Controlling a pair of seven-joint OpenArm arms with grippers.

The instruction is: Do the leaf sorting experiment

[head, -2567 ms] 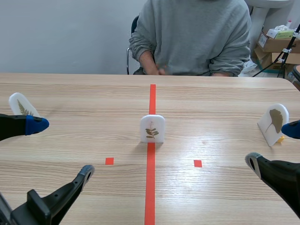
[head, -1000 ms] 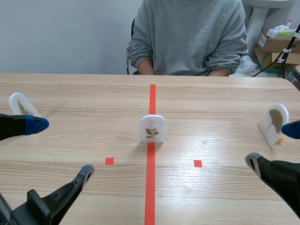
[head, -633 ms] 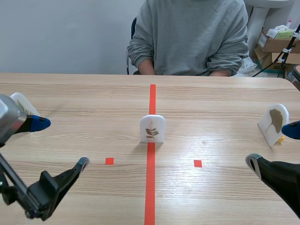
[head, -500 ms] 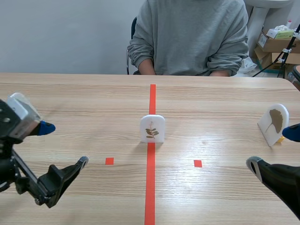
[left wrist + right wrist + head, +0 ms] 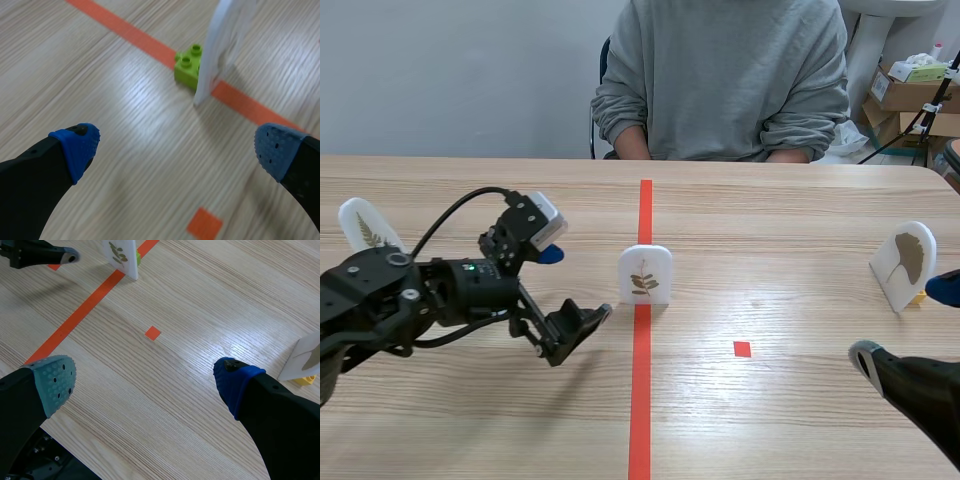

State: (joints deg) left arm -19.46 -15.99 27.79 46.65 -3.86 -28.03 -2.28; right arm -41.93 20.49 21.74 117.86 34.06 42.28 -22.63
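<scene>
Scene view gave me the whole worktop (image 5: pixel 800 210). The left fingers (image 5: pixel 582 322) hung spread apart and held nothing. The centre leaf card (image 5: pixel 646 274) stood upright just ahead of them on the red tape line (image 5: pixel 640 400). The right fingers (image 5: pixel 880 365) sat high, likewise released and empty, with the ginkgo leaf card (image 5: pixel 903 262) just beyond them. The fern leaf card (image 5: pixel 362 225) stood well apart from the left fingers, out past that arm's body. A person (image 5: pixel 730 80) in a grey sweatshirt sat across from me. The labels on the cardboard boxes (image 5: pixel 905 95) behind were too small for me to read.

Left wrist view showed what the scene view hid: a lime-green brick (image 5: pixel 189 67) touching the centre leaf card (image 5: pixel 225 40) at its foot. I saw that card nearly edge-on, ahead of the left fingers (image 5: pixel 75 145) and nearer the right-hand one, and could not make out its leaf.

Right wrist view showed the right fingers (image 5: pixel 50 382) wide apart, one pad grey-green and the other blue. The centre leaf card (image 5: pixel 120 255) stood well ahead of them with its printed sprig facing me and the lime-green brick (image 5: pixel 138 257) peeping from behind it. The ginkgo leaf card (image 5: pixel 310 357) stood just beside the blue-padded finger, a yellow brick (image 5: pixel 305 380) at its base.
</scene>
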